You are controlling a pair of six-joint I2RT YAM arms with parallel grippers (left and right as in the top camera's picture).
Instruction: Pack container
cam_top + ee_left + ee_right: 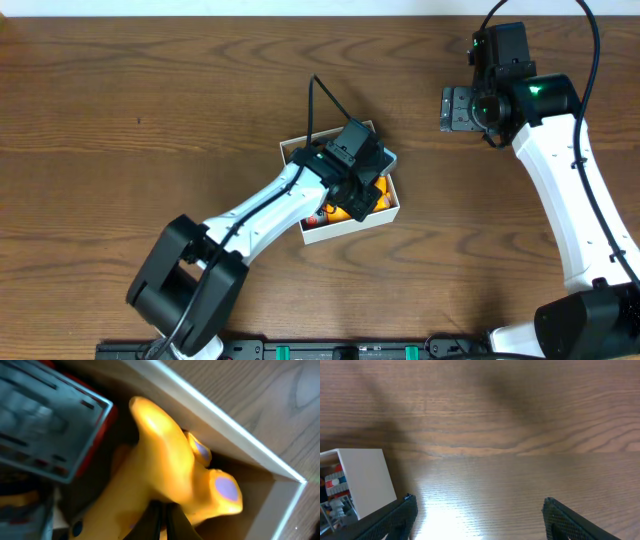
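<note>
The container (352, 228) is a small white box, at the table's middle. My left gripper (358, 188) reaches down into it. In the left wrist view its fingers (162, 521) are pressed together on a yellow toy (165, 460) with purple spots, which lies against the box's white rim (225, 430). The toy shows as orange under the gripper in the overhead view (338, 212). My right gripper (458, 108) hovers open and empty over bare table at the far right; its fingers (477, 510) are wide apart.
A red, grey and blue toy (45, 420) lies in the container beside the yellow one, also seen in the right wrist view (335, 485) behind the box's white wall (367, 480). Wooden table (150, 120) lies all around.
</note>
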